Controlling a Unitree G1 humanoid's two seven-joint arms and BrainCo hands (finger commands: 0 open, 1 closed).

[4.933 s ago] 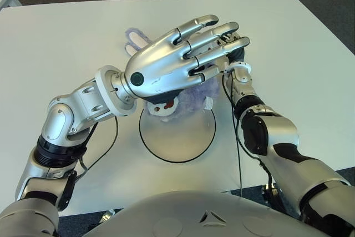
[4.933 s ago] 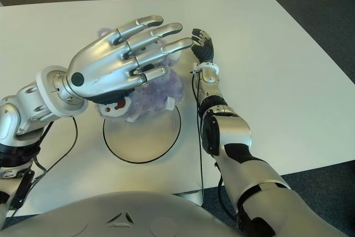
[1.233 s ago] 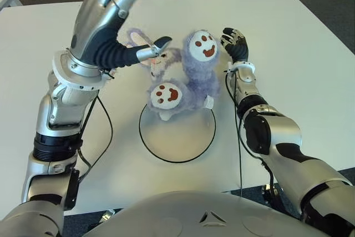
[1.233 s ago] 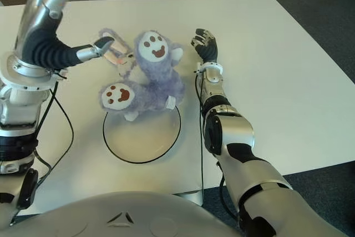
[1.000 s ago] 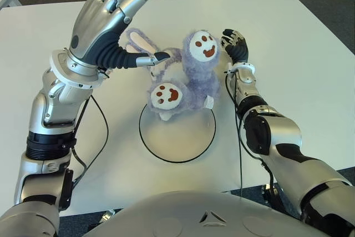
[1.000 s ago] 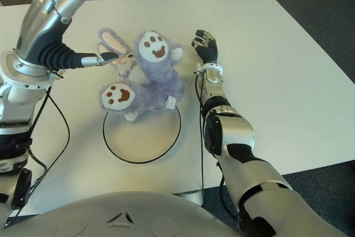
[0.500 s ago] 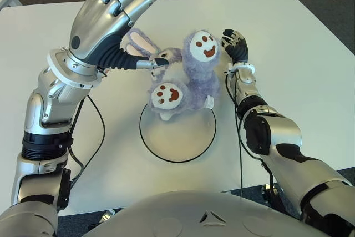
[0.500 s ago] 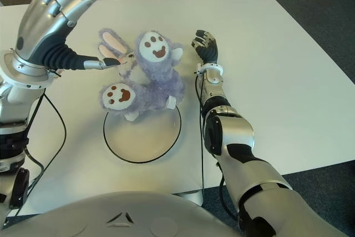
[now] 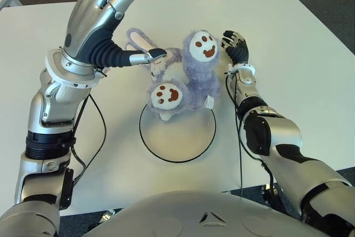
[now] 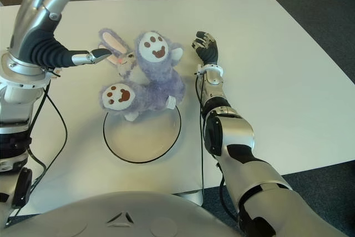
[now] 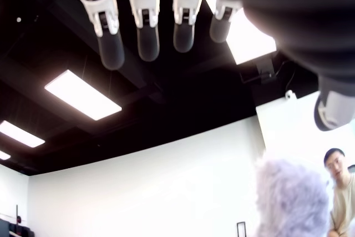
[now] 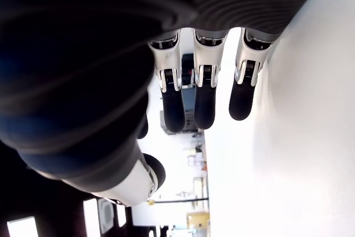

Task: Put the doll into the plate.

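White bench (image 9: 288, 37) carries the purple doll (image 9: 186, 84) sprawled over the plate's (image 9: 177, 137) far rim, mostly off it; left robot hand (image 9: 102, 23) hovers splayed and empty beside its ear, right robot hand (image 9: 236, 48) relaxed, empty, near its raised foot.

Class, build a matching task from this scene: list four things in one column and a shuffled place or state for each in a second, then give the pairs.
1. doll
2. plate
3. left hand
4. right hand

A. raised, fingers spread, thumb by the doll's ear
B. round, dark-rimmed, nearest the robot
C. purple, lying across the plate's far rim
D. beside the doll, on the robot's right

Pairs: 1-C, 2-B, 3-A, 4-D
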